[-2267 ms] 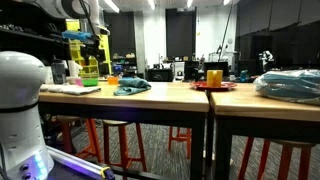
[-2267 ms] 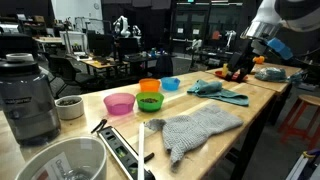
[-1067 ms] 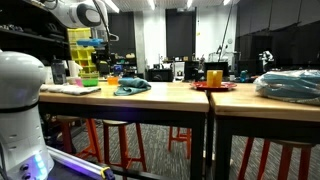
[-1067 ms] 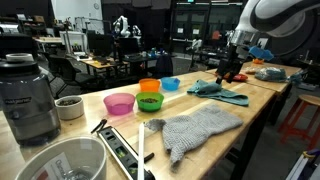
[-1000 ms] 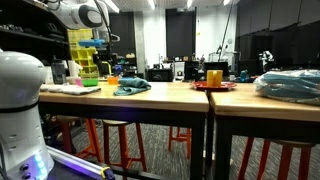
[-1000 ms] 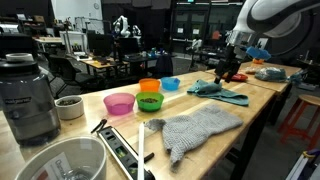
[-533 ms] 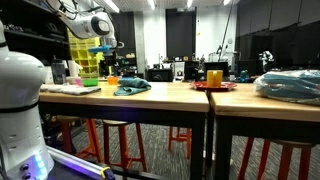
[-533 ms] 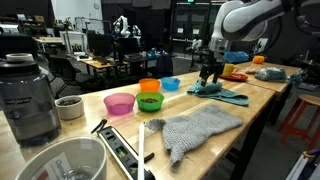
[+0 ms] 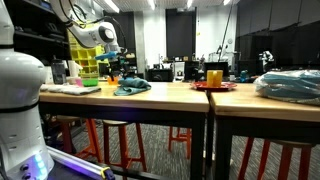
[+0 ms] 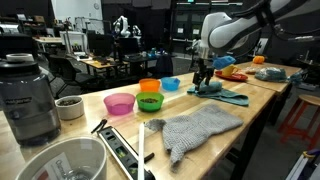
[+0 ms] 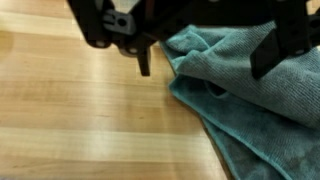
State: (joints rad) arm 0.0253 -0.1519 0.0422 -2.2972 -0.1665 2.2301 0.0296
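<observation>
**DESK:** What's in the shot?

**PHOTOGRAPHER:** A lab robot's claw [image 10: 203, 80], jaws spread full wide and holding nothing, hangs just above a teal cloth [image 10: 218, 93] crumpled on a long wooden bench [image 10: 262, 105]. In the wrist view, one finger [image 11: 145, 62] stands over bare wood and the other over the cloth's folded edge. So the cloth lies beneath the claw and runs off to one side of it.

**DESK:** What else is nearby?

**PHOTOGRAPHER:** A blue bowl [image 10: 171, 84] sits near the claw, on the side away from the cloth's long tail. An orange bowl [image 10: 150, 86], a green bowl [image 10: 150, 102] and a pink bowl [image 10: 119, 103] sit farther off that same way. A grey cloth [image 10: 200, 128] lies well apart.

**DESK:** How should this step be handled?

**PHOTOGRAPHER:** My reading is that the descent should be straight and slow, with the jaws kept wide until both fingers straddle a raised fold. As it hangs, one finger would meet wood, so a small shift toward the cloth's bulk should give a fuller pinch. The tips should stop short of grinding into the bench, because thin fabric is easily missed or merely dragged.

**DESK:** And against the earlier frames?

**PHOTOGRAPHER:** A couple of seconds earlier the claw rode higher and a little to one side. It has since swept along and dropped. Half a second ago it hung slightly higher. The jaws were just as wide, and the cloth and bowls have not moved.
</observation>
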